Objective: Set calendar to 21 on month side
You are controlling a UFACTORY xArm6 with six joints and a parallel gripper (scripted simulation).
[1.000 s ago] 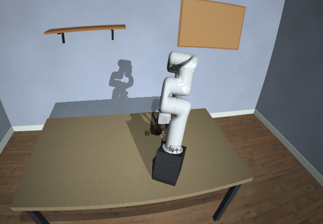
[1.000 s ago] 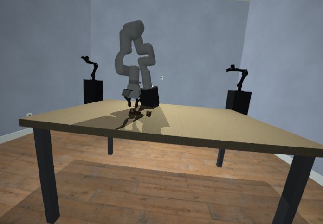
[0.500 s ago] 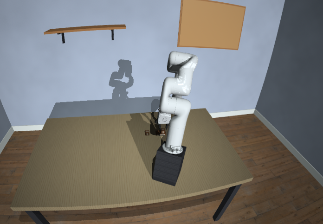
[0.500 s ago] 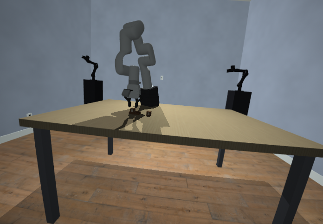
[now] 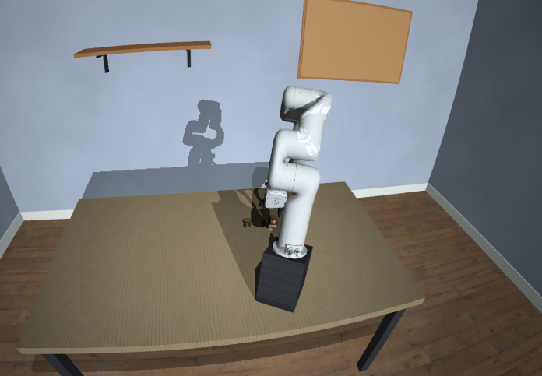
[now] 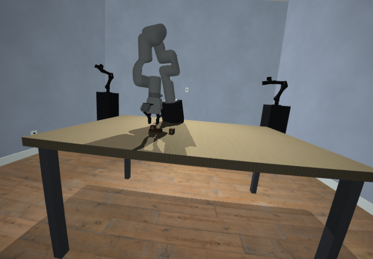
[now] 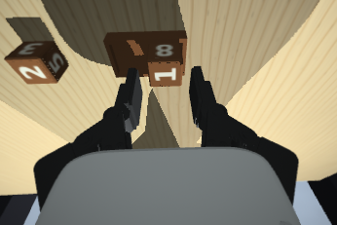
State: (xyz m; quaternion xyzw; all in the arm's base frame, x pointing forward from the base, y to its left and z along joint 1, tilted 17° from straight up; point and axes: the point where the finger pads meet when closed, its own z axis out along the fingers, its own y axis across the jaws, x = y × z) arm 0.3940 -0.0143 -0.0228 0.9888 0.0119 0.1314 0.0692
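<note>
The brown calendar tray (image 7: 122, 52) lies flat on the worktop (image 7: 273, 45), in the shadow of the arm (image 5: 297, 175). One cube (image 7: 166, 71) sits at the tray's right end as the wrist view shows it, with a 1 on its top face and an 8 on the face turned toward the camera. The rest of the tray beside that cube holds no cube. The second cube (image 7: 38, 62) stands on the worktop to the left of the tray, well apart from it, showing a 2, a 5 and a 3 on its visible faces; it is turned at an angle to the tray.

The end effector (image 7: 163, 95) hangs above the tray, its two dark fingers half spread and straddling the line of the cube in the tray without touching it; nothing is between them.

Beyond the tray, the arm's black pedestal (image 5: 268, 289) stands on the worktop. On the wall behind hang a wooden shelf (image 5: 142, 48) and a cork board (image 5: 354, 39).
</note>
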